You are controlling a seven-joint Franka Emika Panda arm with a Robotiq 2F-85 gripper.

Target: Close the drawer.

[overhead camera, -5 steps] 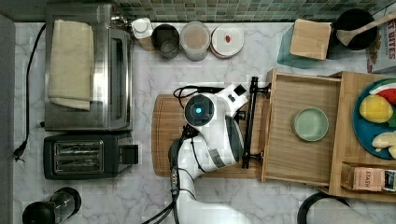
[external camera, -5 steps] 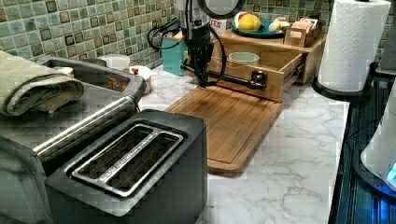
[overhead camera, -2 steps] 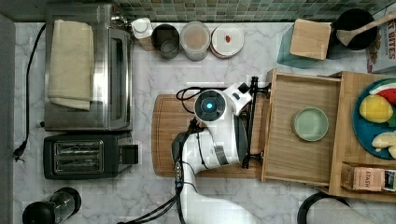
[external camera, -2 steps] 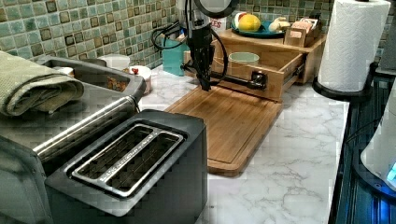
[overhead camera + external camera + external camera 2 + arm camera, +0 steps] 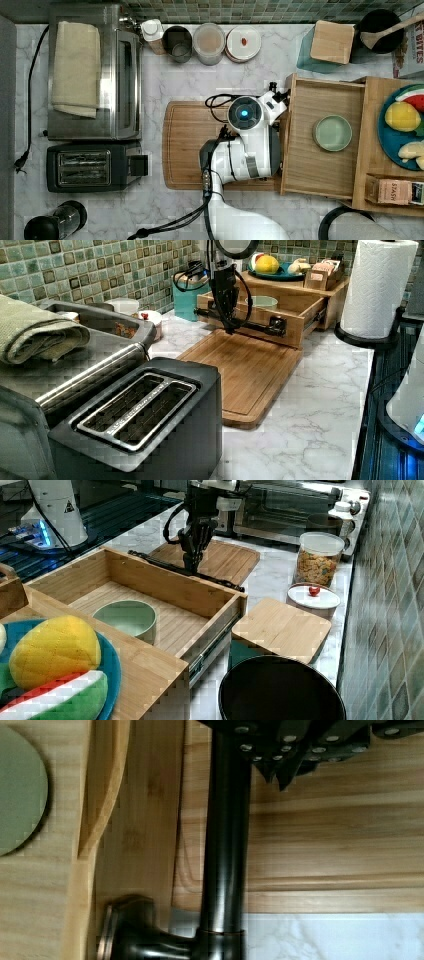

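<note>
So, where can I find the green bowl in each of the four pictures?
Top view: the green bowl lies inside the drawer, right of centre.
Left view: it sits in the drawer, top centre.
Right view: lower left, on the drawer floor.
Wrist view: at the picture's edge.
Shared landmark: the black handle.

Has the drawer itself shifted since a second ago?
No. In the top view the drawer stays pulled out, its front edge overlapping the cutting board as before; the end effector moved toward its handle.
</note>
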